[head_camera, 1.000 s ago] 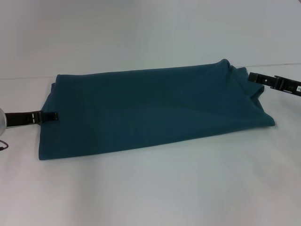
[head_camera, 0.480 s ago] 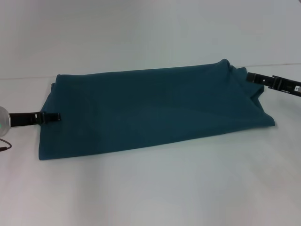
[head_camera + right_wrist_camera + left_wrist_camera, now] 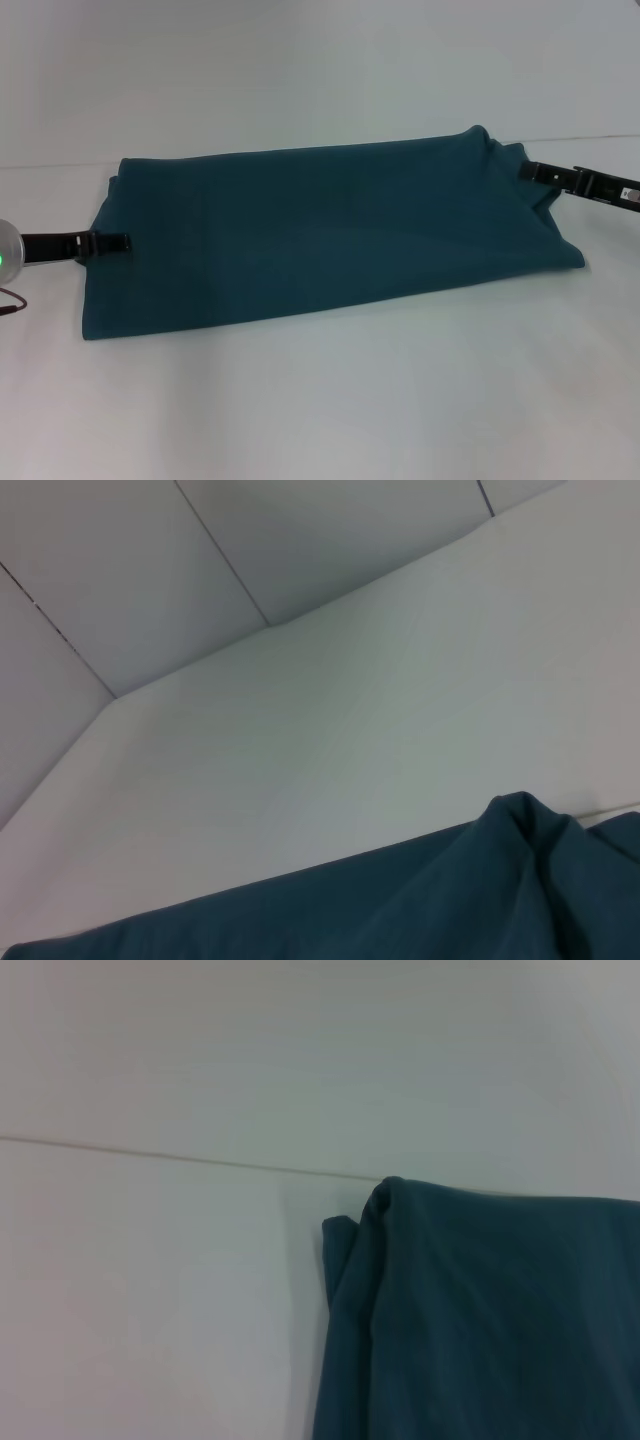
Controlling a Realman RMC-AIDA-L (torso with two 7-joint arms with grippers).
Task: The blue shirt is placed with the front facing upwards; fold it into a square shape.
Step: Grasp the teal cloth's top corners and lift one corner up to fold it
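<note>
Two grippers bracket the blue shirt [image 3: 320,235], which lies on the white table [image 3: 330,400] as a long folded band showing only plain teal, its long axis running from one arm to the other. The left gripper [image 3: 112,243] touches the shirt's left short edge; the right gripper [image 3: 530,170] meets the bunched far right corner. Whether either claw pinches cloth or merely rests there, I cannot tell. Judged from this, each arm is nearest its own end, so the next fold likely carries one end across toward the other.
</note>
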